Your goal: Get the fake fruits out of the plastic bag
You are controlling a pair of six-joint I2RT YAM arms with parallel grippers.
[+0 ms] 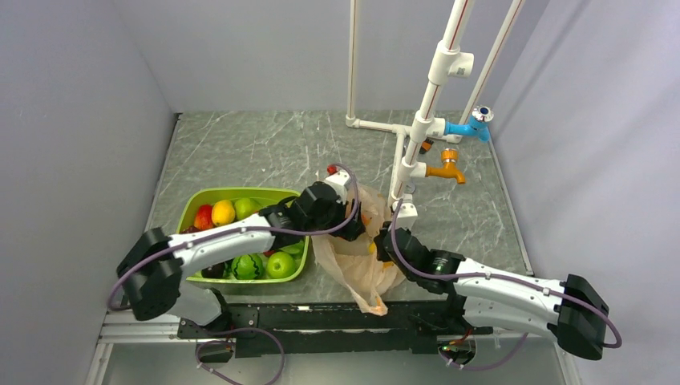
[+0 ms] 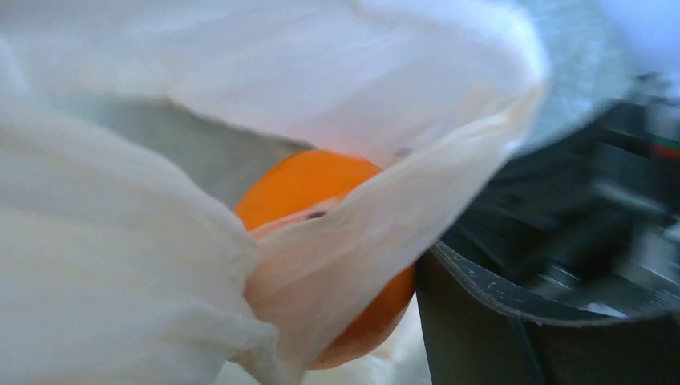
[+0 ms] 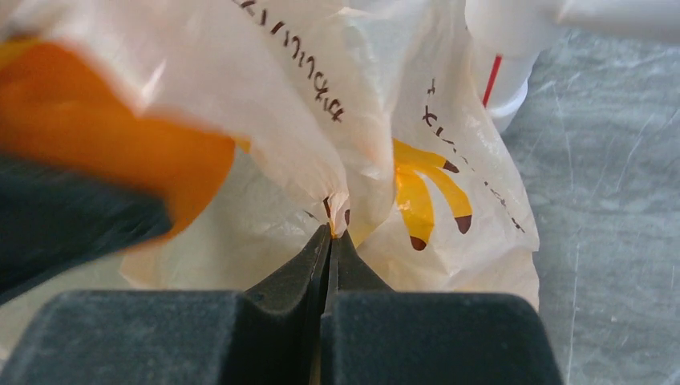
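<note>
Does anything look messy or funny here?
Nothing spilled or broken. The plastic bag is scrunched up, its near end poking past the table's front edge. The right gripper pinches a fold of it, and an orange peeks out between the folds.

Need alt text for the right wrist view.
The right pincer is shut on a pinched fold of the plastic bag. A blurred orange sits at the left, and grey marbled table shows at the right.
</note>
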